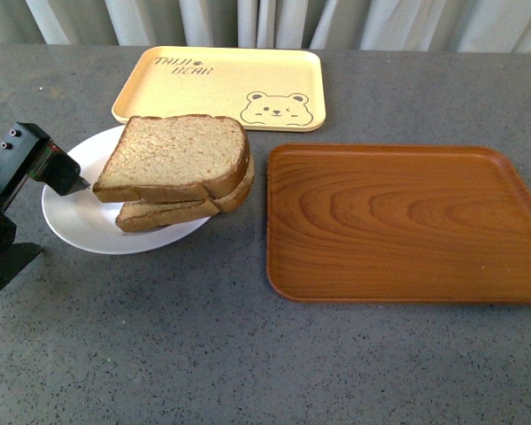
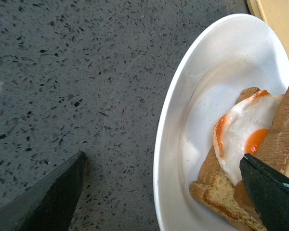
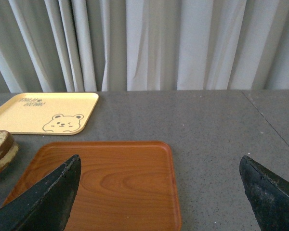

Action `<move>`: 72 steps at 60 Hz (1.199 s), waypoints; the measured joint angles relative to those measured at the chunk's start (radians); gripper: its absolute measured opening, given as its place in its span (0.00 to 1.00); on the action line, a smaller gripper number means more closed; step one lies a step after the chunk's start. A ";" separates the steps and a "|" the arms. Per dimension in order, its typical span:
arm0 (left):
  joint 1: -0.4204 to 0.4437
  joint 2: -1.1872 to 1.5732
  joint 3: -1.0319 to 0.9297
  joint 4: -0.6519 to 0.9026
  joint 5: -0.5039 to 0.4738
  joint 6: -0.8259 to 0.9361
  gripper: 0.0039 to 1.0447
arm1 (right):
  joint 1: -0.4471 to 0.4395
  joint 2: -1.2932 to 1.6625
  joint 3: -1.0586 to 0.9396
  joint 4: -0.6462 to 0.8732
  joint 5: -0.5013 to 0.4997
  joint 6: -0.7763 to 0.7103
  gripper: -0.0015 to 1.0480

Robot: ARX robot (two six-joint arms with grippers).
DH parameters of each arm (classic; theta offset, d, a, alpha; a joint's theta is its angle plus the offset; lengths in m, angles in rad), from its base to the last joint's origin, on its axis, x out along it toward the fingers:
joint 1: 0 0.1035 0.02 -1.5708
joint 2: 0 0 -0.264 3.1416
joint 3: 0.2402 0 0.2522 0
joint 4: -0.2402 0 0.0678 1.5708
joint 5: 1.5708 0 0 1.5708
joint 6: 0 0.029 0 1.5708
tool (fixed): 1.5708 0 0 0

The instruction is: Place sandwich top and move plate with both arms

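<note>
1. Nearest, at the front left: left gripper [image 1: 77, 182], spread wide and holding nothing. In the left wrist view, one finger above the bare table [image 1: 159, 354], the other above the sandwich's edge, with the white rim between the two.
2. Just past it: plate [image 1: 75, 221], resting on the table, immediately to the right of the left gripper. Rim apparently straddled by the open jaws rather than merely beside them, though not pinched.
3. On the plate: sandwich top [image 1: 173, 146], lying flat as the uppermost layer, over a fried egg [image 2: 233, 139] and a lower slice [image 1: 164, 214]. Slightly skewed from that slice, and overhanging the plate's right side. Placement judged done; plate move not yet begun.
4. Further right: wooden tray [image 1: 398, 221], near the plate but apart from it. Right gripper [image 3: 159, 158] absent from the front view; in its own wrist view wide open, empty, and looking over the wooden tray, well apart from the plate.
5. Hence, as a judgement: left arm far nearer. No long axis on a round plate, so a left-to-right line across it for the two grips. Right-hand rim hidden beneath the overhanging bread, likely awkward to reach.
6. Farthest: yellow bear tray [image 1: 217, 80], then pale curtain [image 3: 159, 43].
</note>
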 joint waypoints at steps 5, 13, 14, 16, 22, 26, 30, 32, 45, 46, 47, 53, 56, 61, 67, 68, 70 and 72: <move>-0.010 0.009 0.011 0.001 -0.004 -0.014 0.92 | 0.000 0.000 0.000 0.000 0.000 0.000 0.91; -0.026 0.028 0.031 0.002 -0.009 -0.039 0.92 | 0.000 0.000 0.000 0.000 0.000 0.000 0.91; -0.027 0.030 0.033 0.002 -0.009 -0.042 0.92 | 0.000 0.000 0.000 0.000 0.000 0.000 0.91; -0.030 0.034 0.037 0.002 -0.010 -0.048 0.92 | 0.000 0.000 0.000 0.000 0.000 0.000 0.91; -0.039 0.045 0.050 0.004 -0.013 -0.067 0.92 | 0.000 0.000 0.000 0.000 0.000 0.000 0.91; -0.044 0.051 0.056 0.004 -0.016 -0.077 0.86 | 0.000 0.000 0.000 0.000 0.000 0.000 0.91; -0.047 0.061 0.061 0.004 -0.018 -0.089 0.78 | 0.000 0.000 0.000 0.000 0.000 0.000 0.91; -0.048 0.068 0.064 0.004 -0.017 -0.096 0.73 | 0.000 0.000 0.000 0.000 0.000 0.000 0.91; -0.057 0.095 0.070 0.008 -0.010 -0.136 0.41 | 0.000 0.000 0.000 0.000 0.000 0.000 0.91; -0.058 0.098 0.070 0.008 -0.009 -0.139 0.38 | 0.000 0.000 0.000 0.000 0.000 0.000 0.91; -0.058 0.099 0.070 0.009 -0.009 -0.140 0.36 | 0.000 0.000 0.000 0.000 0.000 0.000 0.91; -0.059 0.107 0.070 0.011 -0.006 -0.154 0.21 | 0.000 0.000 0.000 0.000 0.000 0.000 0.91; -0.059 0.111 0.069 0.014 0.000 -0.161 0.14 | 0.000 0.000 0.000 0.000 0.000 0.000 0.91; -0.060 0.109 0.071 0.029 0.022 -0.192 0.04 | 0.000 0.000 0.000 0.000 0.000 0.000 0.91; -0.060 0.102 0.073 0.041 0.028 -0.209 0.02 | 0.000 0.000 0.000 0.000 0.000 0.000 0.91; -0.060 0.102 0.073 0.042 0.029 -0.212 0.02 | 0.000 0.000 0.000 0.000 0.000 0.000 0.91; -0.060 0.102 0.073 0.052 0.033 -0.219 0.02 | 0.000 0.000 0.000 0.000 0.000 0.000 0.91; -0.060 0.102 0.072 0.062 0.039 -0.224 0.02 | 0.000 0.000 0.000 0.000 0.000 0.000 0.91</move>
